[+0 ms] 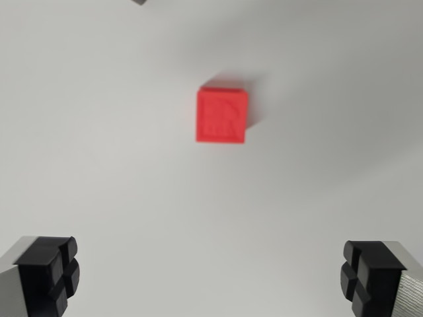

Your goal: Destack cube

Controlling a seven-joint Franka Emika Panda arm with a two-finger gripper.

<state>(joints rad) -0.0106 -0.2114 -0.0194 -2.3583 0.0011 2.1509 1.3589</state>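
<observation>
Black fingertips (49,274) of the end effector (211,277) sit spread wide, holding nothing. Ahead of them, between the two sides and well apart, a red cube (222,115) rests on the plain white counter (99,165), slightly blurred.

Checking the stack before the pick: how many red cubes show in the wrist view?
1. The red cube sits on the white surface, above centre. Seen from above, any cube beneath it would be hidden.

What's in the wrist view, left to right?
Left claw finger → small grey object at the top edge → red cube → right claw finger. All over a white table.
</observation>
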